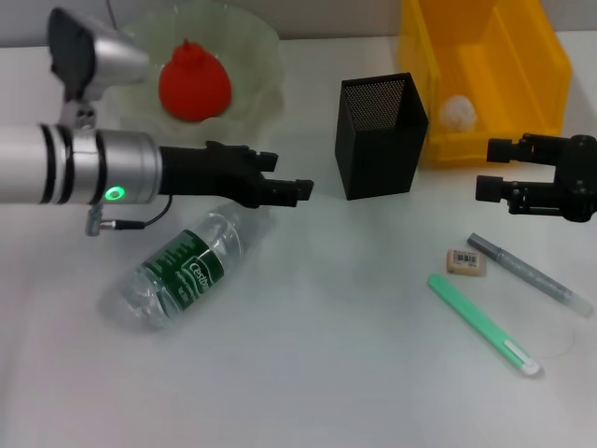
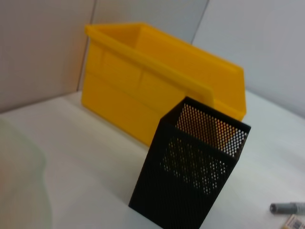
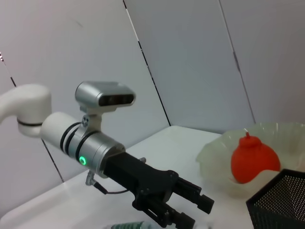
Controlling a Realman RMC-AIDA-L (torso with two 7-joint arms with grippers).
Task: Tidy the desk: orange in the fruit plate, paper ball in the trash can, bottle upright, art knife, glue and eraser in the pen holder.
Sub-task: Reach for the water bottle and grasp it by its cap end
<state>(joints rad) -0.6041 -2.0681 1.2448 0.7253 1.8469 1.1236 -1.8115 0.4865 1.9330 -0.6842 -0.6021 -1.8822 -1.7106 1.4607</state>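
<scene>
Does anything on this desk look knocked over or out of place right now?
Yes. The bottle lies on its side near the left pincer instead of standing. The eraser, a grey pen-like tool and a green stick lie loose on the desk beside the black pen holder, not inside it.

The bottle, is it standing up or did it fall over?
Fallen over. The bottle lies on its side on the table, below the left gripper, which hovers above it.

Orange [image 1: 194, 80] was red-orange; fruit plate [image 1: 261, 56] pale green, translucent; trash can [image 1: 527, 56] bright yellow; pen holder [image 1: 378, 140] black mesh; bottle [image 1: 187, 266] clear, dark green label; table [image 1: 308, 373] white.
</scene>
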